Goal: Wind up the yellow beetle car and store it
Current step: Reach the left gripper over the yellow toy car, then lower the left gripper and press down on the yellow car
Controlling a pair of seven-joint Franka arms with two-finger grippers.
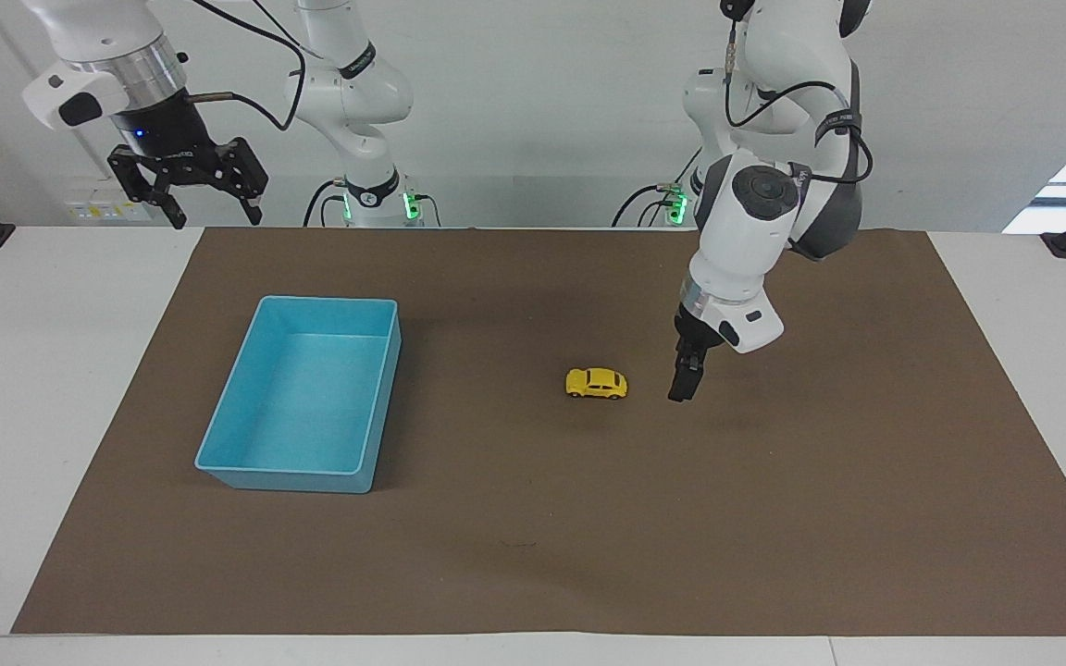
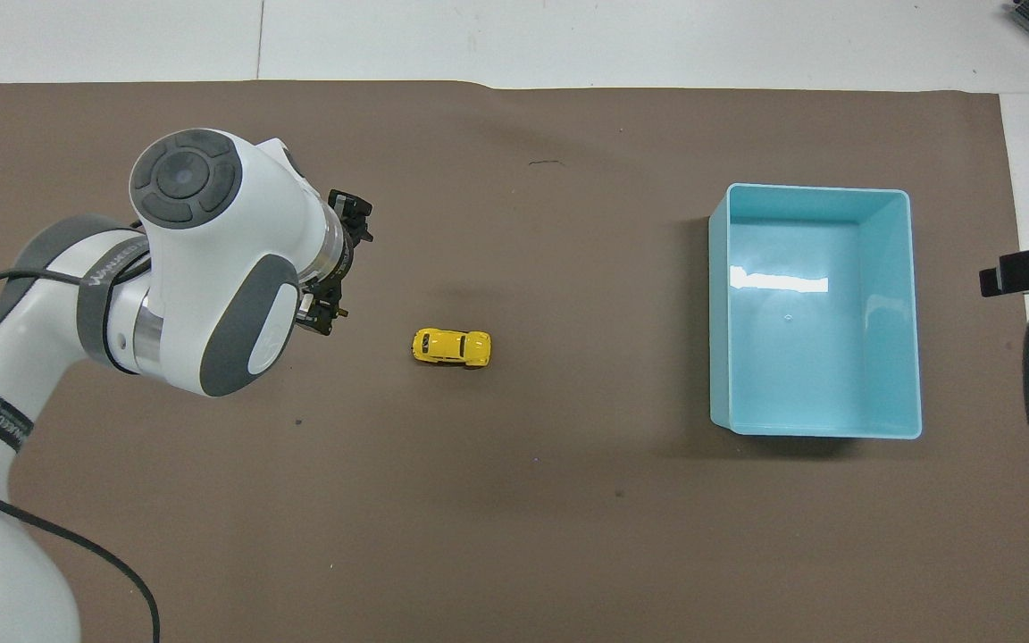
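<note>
Brown mat [image 1: 774, 518] covers most of the white table [image 1: 52, 370], edge to edge btwn the two arms' ends.

Left arm [image 1: 755, 203]: reaches down over the mat, wrist bent steeply downward. In the overhead view its big white/grey body hides much of the wrist.

Right arm [image 1: 107, 55]: waits up high at its own end, above the bin side of the mat.

Light-blue bin [image 1: 218, 435]: rectangular, open top, nothing in it; sits on the mat toward the right arm's end. Well apart from the car.

Right gripper [image 1: 189, 199]: pointing down, jaws spread wide, holding nothing. Only a dark edge of it shows at the border of the overhead view.

Left gripper [image 1: 678, 396]: well above the mat, just beside the car on the left arm's side, not touching it. Seen edge-on in the facing view; overhead view shows its two fingers [image 2: 349, 210] set apart, so released, nothing btwn them.

Yellow beetle car [image 1: 597, 383]: on its wheels on the mat, approx mid-table, btwn the bin and the left gripper. Long axis runs along the table from one arm's end to the other. Not in the bin, not gripped.
</note>
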